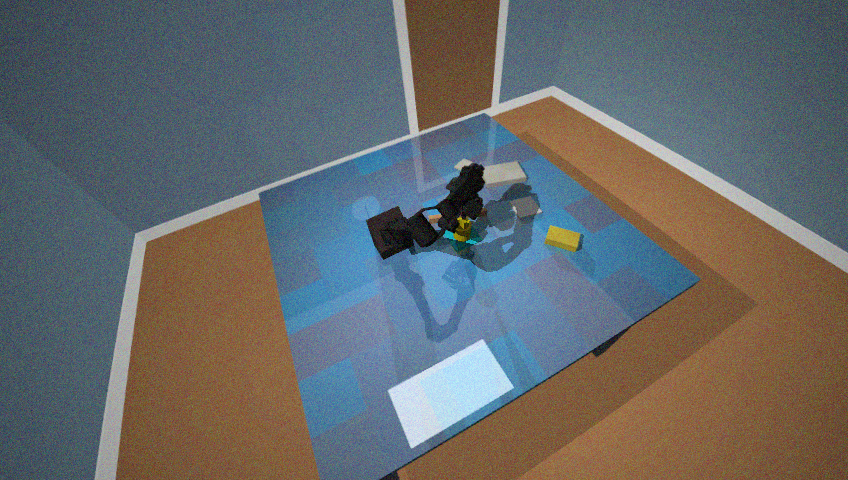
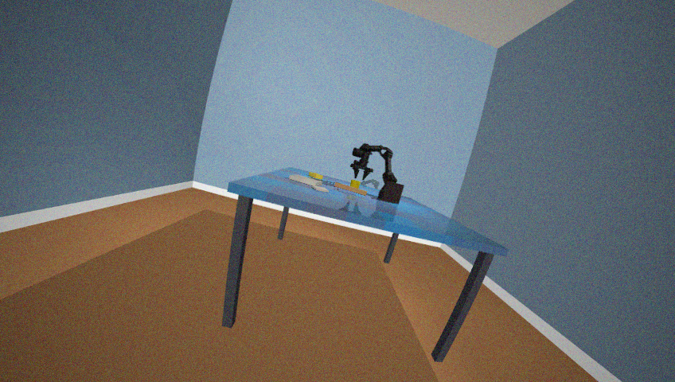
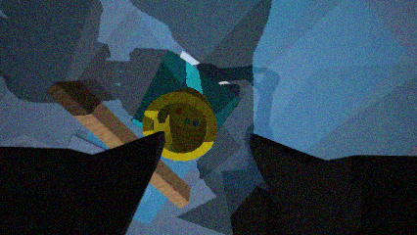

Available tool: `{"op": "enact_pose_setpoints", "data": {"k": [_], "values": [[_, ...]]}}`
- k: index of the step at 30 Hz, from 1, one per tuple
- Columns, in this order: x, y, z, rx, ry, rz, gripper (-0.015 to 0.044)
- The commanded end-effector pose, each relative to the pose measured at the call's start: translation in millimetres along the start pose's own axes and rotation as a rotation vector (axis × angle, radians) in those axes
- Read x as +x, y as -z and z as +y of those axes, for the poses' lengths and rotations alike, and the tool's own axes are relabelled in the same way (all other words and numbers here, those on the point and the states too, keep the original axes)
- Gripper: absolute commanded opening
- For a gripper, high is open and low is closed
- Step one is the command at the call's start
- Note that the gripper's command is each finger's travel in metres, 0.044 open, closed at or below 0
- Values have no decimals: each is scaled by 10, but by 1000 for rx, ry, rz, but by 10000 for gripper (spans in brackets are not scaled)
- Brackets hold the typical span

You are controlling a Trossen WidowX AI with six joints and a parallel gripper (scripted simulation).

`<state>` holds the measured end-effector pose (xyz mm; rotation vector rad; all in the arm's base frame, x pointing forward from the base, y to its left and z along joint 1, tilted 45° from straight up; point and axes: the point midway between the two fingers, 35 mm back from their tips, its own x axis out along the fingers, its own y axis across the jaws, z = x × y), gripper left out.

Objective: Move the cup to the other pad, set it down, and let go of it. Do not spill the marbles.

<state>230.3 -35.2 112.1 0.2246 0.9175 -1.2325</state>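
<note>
The yellow cup (image 1: 462, 230) (image 2: 355, 183) (image 3: 211, 124) stands upright on the teal pad (image 3: 158, 85). In the wrist view a red, a green and a blue marble show inside it. My gripper (image 2: 360, 177) (image 3: 208, 137) is open and empty above the cup. In the wrist view the left fingertip overlaps the cup, and the right fingertip is out to the right of its rim. A flat pale square (image 1: 526, 206), partly in the arm's shadow, looks like the other pad. It lies apart from the teal pad.
A thin orange-brown bar (image 2: 343, 186) (image 3: 105, 129) lies close beside the teal pad. A yellow block (image 1: 562, 238) (image 2: 315, 175) lies beyond the pale square. A long cream block (image 1: 505, 173) (image 2: 305, 180) and a small cream piece (image 1: 463, 163) (image 2: 319, 189) lie farther back.
</note>
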Motion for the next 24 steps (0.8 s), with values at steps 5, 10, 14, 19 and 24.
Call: {"op": "enact_pose_setpoints", "data": {"k": [5, 10, 14, 19, 24], "values": [[-171, -1, 16, 0, -3, 4, 440], [-341, -4, 22, 1, -4, 6, 440], [-467, -7, 24, 1, -4, 6, 440], [-619, -14, 19, 2, -3, 5, 440], [-596, -24, 21, 0, -4, 1, 440]]}}
